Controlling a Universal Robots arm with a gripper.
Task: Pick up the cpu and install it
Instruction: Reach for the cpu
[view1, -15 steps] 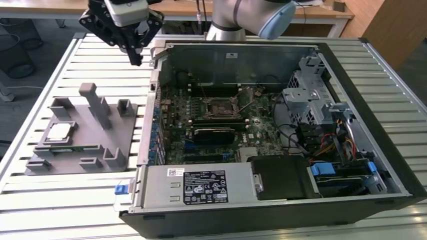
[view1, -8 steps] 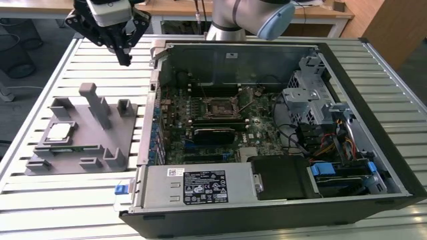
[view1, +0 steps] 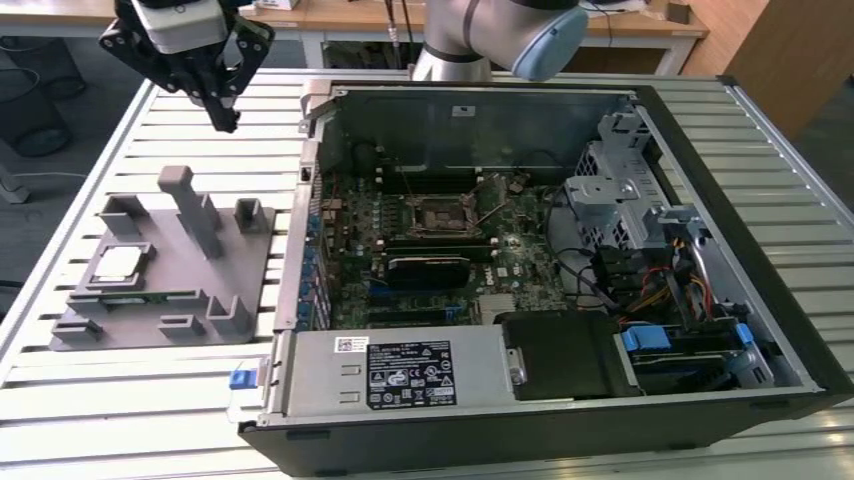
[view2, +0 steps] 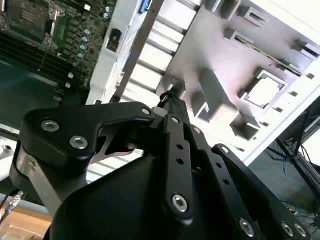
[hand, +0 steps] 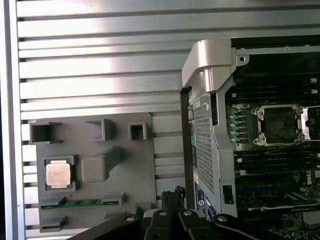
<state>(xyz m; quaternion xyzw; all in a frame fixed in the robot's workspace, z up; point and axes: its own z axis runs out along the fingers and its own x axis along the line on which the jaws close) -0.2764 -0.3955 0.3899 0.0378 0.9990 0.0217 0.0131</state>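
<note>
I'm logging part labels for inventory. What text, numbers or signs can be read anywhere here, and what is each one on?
The black label on the power supply: white print and symbols, too small to read.
The white sticker on the same power supply: too small to read.
The cpu on the grey tray: no marking can be made out on its top.
No other text can be read.

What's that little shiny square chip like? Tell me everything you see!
The cpu is a small, flat square with a pale, shiny metal-looking top and a thin darker rim. It lies flat in a square pocket of the grey tray, outside the open computer case. Only the tray touches it.
</note>
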